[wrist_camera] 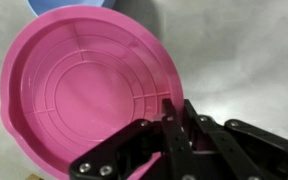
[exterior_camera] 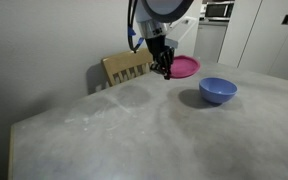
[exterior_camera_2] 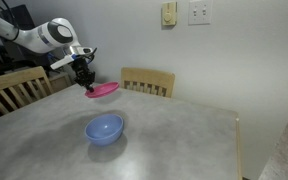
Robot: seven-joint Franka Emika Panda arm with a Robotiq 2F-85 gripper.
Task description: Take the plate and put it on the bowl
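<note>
The magenta-pink plate [exterior_camera: 185,67] hangs tilted in the air above the grey table, held by its rim. My gripper [exterior_camera: 166,71] is shut on the plate's edge. In an exterior view the plate [exterior_camera_2: 103,89] is held above the table's far left part, with my gripper [exterior_camera_2: 85,82] at its left edge. The periwinkle-blue bowl [exterior_camera: 217,90] stands upright on the table, apart from the plate, and also shows in an exterior view [exterior_camera_2: 104,128]. In the wrist view the plate [wrist_camera: 79,85] fills much of the frame's left half, my fingers [wrist_camera: 170,112] pinch its rim, and a sliver of the bowl [wrist_camera: 69,6] shows at the top.
A wooden chair [exterior_camera: 124,68] stands at the table's far edge close to the gripper. Two wooden chairs [exterior_camera_2: 149,81] [exterior_camera_2: 9,90] flank the table [exterior_camera_2: 174,135] in an exterior view. A white wall with a double light switch and a thermostat is behind.
</note>
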